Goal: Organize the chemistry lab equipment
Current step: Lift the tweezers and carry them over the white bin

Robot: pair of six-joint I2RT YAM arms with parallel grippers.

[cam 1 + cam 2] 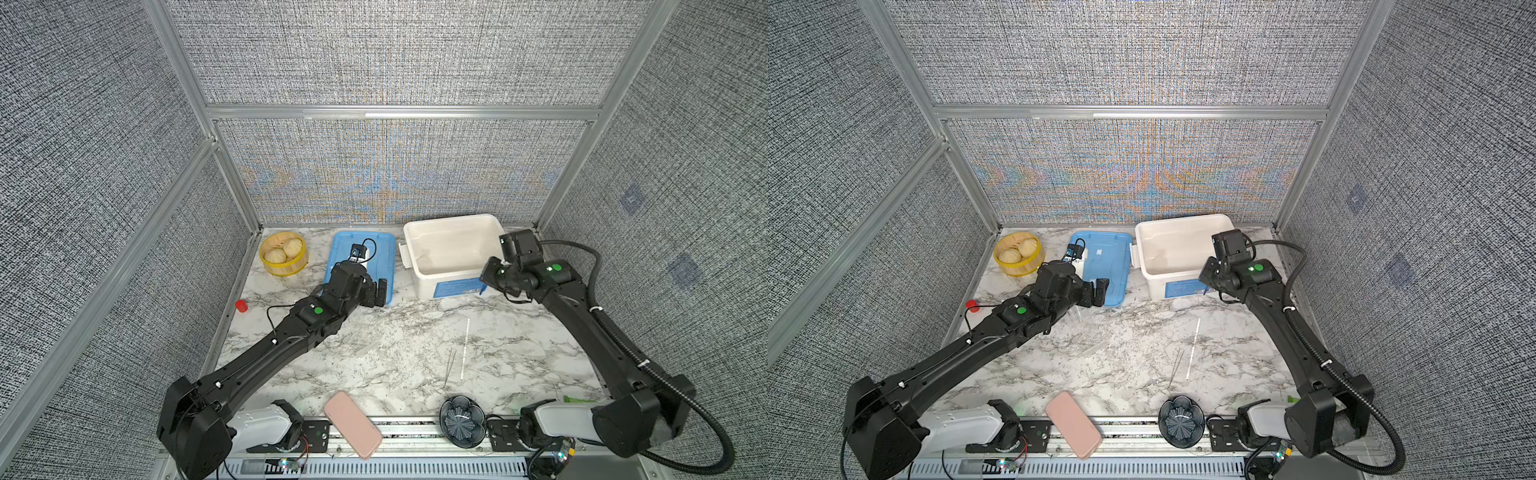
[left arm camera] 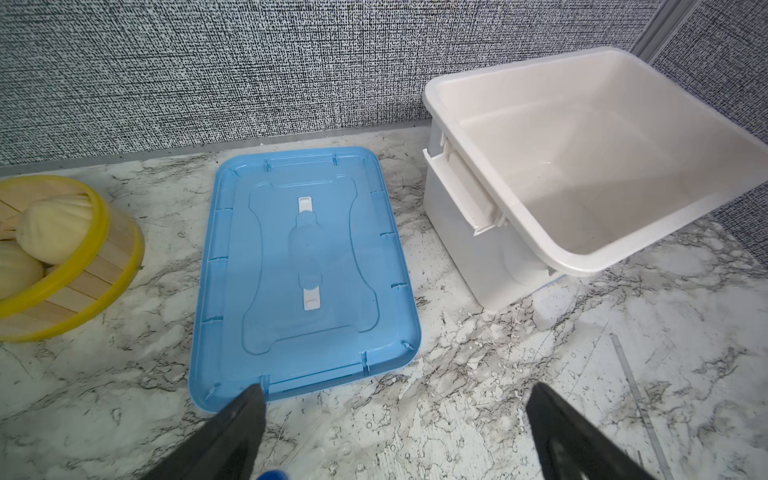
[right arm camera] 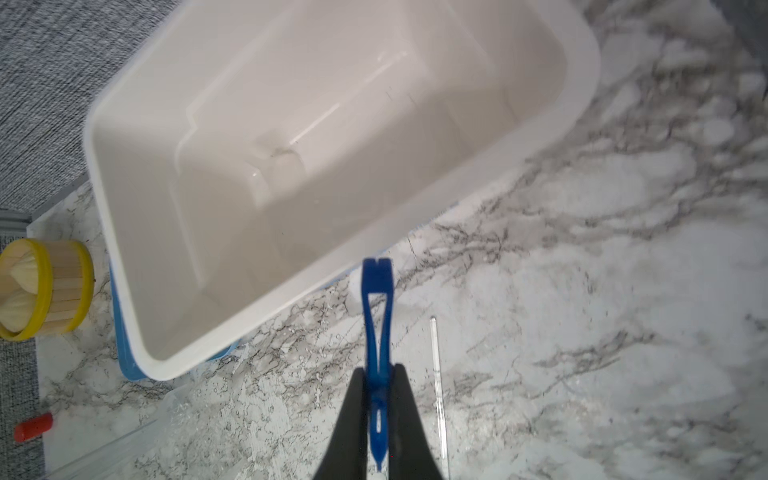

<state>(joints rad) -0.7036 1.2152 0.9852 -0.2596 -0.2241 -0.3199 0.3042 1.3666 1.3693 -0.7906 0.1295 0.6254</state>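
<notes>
The right gripper [image 3: 378, 372] is closed on the blue tweezers [image 3: 376, 332], whose two arms are pinched together between the black fingers [image 3: 353, 399]. Their blunt end is seen against the near rim of the white bin [image 3: 291, 297] in the right wrist view. In both top views the tweezers [image 1: 483, 289] [image 1: 1205, 289] are held off the marble top [image 1: 395, 324], at the bin's [image 1: 424, 286] near right corner. They are not above the bin but just in front of it. The left gripper [image 2: 395, 395] is spread wide and nothing is held between its fingers [image 2: 249, 407]. It is poised over the near end of the blue lid [image 2: 307, 270], which lies flat beside the bin. Clear tubes [image 1: 1076, 316] are seen on the marble just under the left wrist, though their number cannot be told. A blue cap [image 2: 270, 475] is cut off by the edge of the left wrist view. The stick [image 1: 465, 349] lies on the marble in front of the bin. The silver tweezers [image 1: 450, 365] lie just beside it, and both are well apart from either gripper. A yellow basket [image 1: 284, 254] of buns is set in the far left corner, and a red cup [image 1: 241, 306] stands near the left edge. A pink phone [image 1: 352, 424] and a dark bowl [image 1: 462, 420] are placed at the near edge.
</notes>
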